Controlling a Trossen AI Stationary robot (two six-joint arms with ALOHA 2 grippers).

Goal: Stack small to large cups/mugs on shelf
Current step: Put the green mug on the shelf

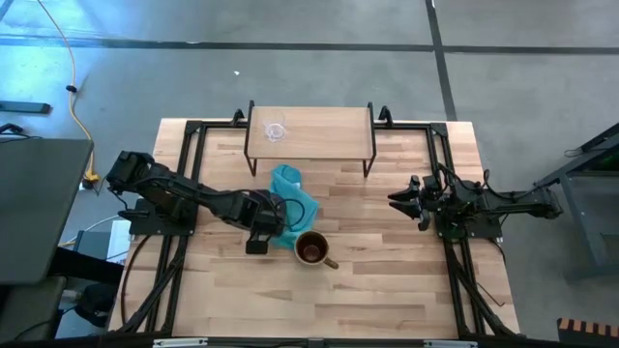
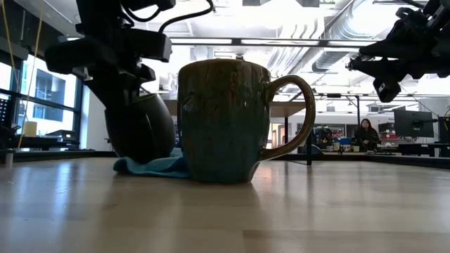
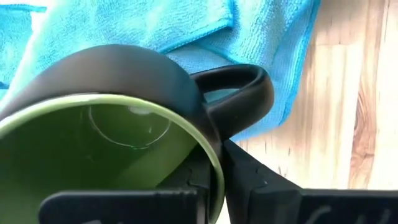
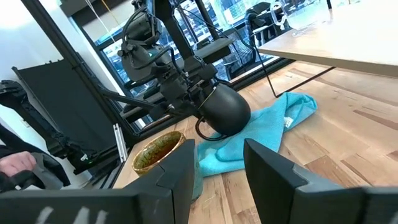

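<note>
A dark mug with green inside (image 3: pixel 112 81) lies tilted on the teal cloth (image 3: pixel 186 25), and my left gripper (image 3: pixel 217 158) is shut on its rim; the high view hides this mug under the gripper (image 1: pixel 259 237). An olive-tan mug (image 1: pixel 311 248) stands upright on the table just right of it. A tiny clear glass cup (image 1: pixel 277 130) stands on the left part of the shelf (image 1: pixel 329 130) at the far edge. My right gripper (image 1: pixel 395 200) waits open at the table's right, holding nothing. My left gripper pinches the dark mug's rim (image 3: pixel 210 144) right beside the handle (image 3: pixel 245 93), one finger (image 3: pixel 196 177) inside the mug and the other (image 3: pixel 252 177) outside. The fingers come steeply from above. The mug (image 4: pixel 224 109) is tilted, its mouth toward the gripper, its lower side at the cloth.
The teal cloth (image 1: pixel 290 203) lies crumpled between the shelf and the two mugs. Black frame rails (image 1: pixel 184 184) run along both sides of the table. Bare wood (image 1: pixel 329 300) stretches toward the near edge. A person (image 2: pixel 365 133) sits far off in the room beyond.
</note>
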